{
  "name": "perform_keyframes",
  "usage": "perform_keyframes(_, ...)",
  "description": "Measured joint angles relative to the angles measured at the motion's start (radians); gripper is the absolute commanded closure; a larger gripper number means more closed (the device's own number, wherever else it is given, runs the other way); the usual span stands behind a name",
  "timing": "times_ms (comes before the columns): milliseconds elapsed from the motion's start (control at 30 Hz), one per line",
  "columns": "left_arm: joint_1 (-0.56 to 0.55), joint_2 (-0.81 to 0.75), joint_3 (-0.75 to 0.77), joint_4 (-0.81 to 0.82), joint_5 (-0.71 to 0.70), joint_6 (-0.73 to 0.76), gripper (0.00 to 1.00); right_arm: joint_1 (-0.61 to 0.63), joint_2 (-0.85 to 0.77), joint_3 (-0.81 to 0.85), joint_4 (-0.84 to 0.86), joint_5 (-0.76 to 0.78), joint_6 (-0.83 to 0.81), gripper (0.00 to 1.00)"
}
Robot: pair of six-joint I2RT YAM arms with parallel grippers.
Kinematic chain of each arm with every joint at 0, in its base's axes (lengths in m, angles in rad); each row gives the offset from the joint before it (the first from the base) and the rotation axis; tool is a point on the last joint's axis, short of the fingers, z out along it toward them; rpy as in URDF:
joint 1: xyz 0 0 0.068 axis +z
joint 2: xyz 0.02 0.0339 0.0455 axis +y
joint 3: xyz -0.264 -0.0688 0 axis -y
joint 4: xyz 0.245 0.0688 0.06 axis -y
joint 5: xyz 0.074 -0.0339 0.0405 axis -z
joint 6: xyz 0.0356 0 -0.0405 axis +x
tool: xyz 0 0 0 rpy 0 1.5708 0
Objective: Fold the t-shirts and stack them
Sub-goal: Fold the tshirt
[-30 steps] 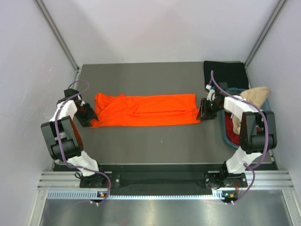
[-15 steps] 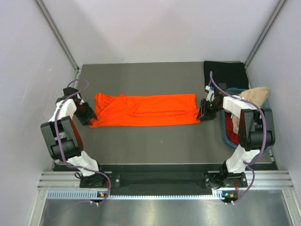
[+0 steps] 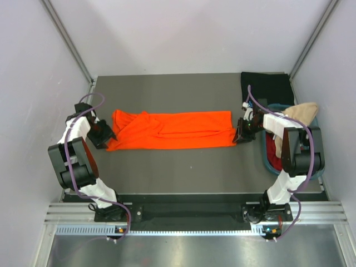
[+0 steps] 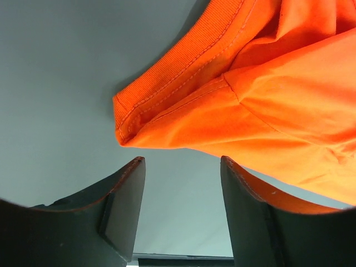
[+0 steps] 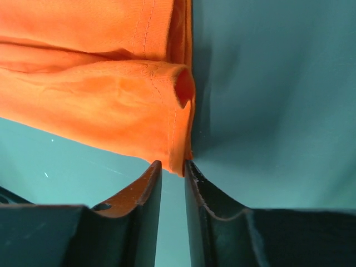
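Note:
The orange t-shirt lies as a long folded strip across the middle of the table. My left gripper is at the shirt's left end, low over the table. In the left wrist view it stands open, with the ribbed collar edge just beyond its tips and only table between them. My right gripper is at the strip's right end. Its jaws are nearly together, with the hem corner of the orange t-shirt between the tips.
A black t-shirt lies flat at the far right corner. The teal tub stands at the right edge, with a beige t-shirt draped over its rim and dark red cloth inside.
The right jaws have narrowed onto the orange hem corner. The left jaws have opened wider. Neither arm has shifted much, and the shirt lies as before.

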Motion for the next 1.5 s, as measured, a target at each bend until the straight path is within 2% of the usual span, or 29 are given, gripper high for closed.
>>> perform_keyframes(267, 0.000, 0.000, 0.000, 0.000, 0.001, 0.000, 0.42, 0.000, 0.002, 0.000, 0.000, -0.013, 0.000, 0.88)
perform_keyframes(333, 0.000, 0.000, 0.000, 0.000, 0.001, 0.001, 0.41, 0.000, 0.002, 0.000, 0.000, -0.014, 0.000, 0.88)
perform_keyframes(467, 0.000, 0.000, 0.000, 0.000, 0.001, 0.002, 0.41, 0.000, 0.002, -0.001, 0.000, -0.013, 0.000, 0.81)
perform_keyframes(767, 0.000, -0.005, 0.000, 0.000, 0.001, 0.002, 0.41, 0.000, 0.017, -0.001, 0.000, -0.013, 0.000, 0.80)
perform_keyframes(1000, 0.000, -0.011, 0.000, 0.000, 0.002, 0.005, 0.41, 0.000, 0.026, -0.002, 0.001, -0.012, 0.000, 0.86)
perform_keyframes(1133, -0.001, -0.011, 0.000, 0.000, 0.006, 0.013, 0.48, 0.000, 0.026, -0.002, 0.002, -0.013, 0.000, 0.92)
perform_keyframes(1333, -0.018, -0.011, 0.000, 0.000, -0.016, 0.033, 0.40, 0.000, 0.026, -0.002, 0.003, -0.013, 0.000, 0.92)
perform_keyframes(1433, -0.030, -0.011, 0.000, 0.003, -0.040, 0.046, 0.39, 0.000, 0.026, -0.002, 0.003, -0.013, 0.000, 0.92)
perform_keyframes(1500, -0.036, -0.003, 0.003, 0.005, -0.056, 0.053, 0.44, 0.000, 0.026, -0.002, 0.003, -0.013, 0.000, 0.93)
